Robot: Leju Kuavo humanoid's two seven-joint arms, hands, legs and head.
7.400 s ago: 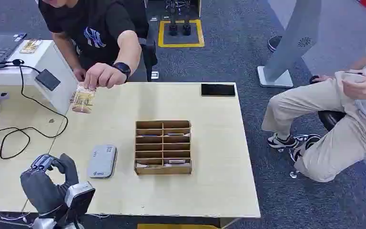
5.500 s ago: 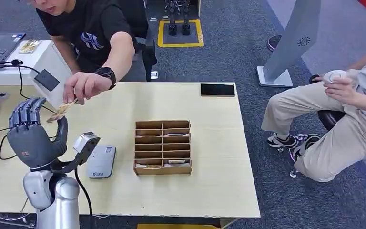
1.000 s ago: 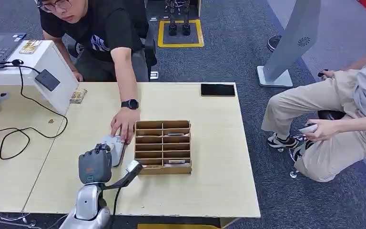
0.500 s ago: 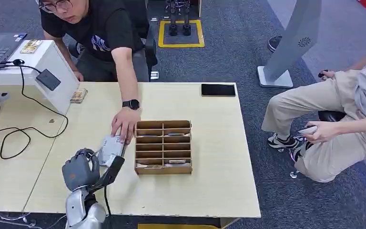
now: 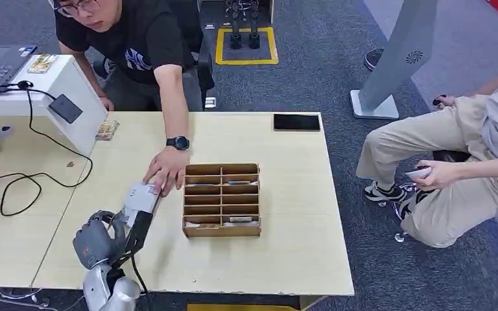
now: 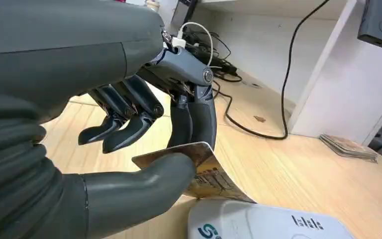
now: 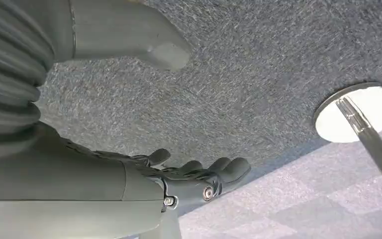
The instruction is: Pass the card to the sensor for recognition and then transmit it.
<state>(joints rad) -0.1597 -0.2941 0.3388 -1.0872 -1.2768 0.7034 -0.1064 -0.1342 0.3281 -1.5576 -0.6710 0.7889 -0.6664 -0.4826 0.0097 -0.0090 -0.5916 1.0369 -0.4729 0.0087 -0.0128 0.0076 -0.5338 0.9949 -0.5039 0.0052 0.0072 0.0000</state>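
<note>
- Left hand (image 5: 97,243): sitting at about 7 o'clock on the tabletop (image 5: 285,259), near its front edge; thumb and fingers (image 6: 199,122) are pinching the card, the other fingers curling inward, apart from it.
- Card (image 6: 206,172): being held tilted in the left hand, its lower edge hanging just above the sensor's near end; whether the two are touching cannot be told.
- Sensor (image 5: 140,197): a flat grey-white device lying on the tabletop at about 1 o'clock from the left hand, just beside the organiser's left side; printed lettering is showing on its casing (image 6: 278,224).
- Person's hand (image 5: 163,172): wearing a dark wristwatch, resting on the sensor's far end.
- Wooden organiser (image 5: 222,199): standing mid-tabletop, at about 2 o'clock from the left hand, its compartments in two columns; small flat items are lying in the front ones.
- Right hand (image 7: 189,177): hanging over grey carpet, fingers stretching out loosely and holding nothing.
- Stack of cards (image 5: 107,129): lying at about 11 o'clock on the tabletop, beside a white box.
- Dark phone (image 5: 296,122): lying at the tabletop's far edge, at about 1 o'clock.
</note>
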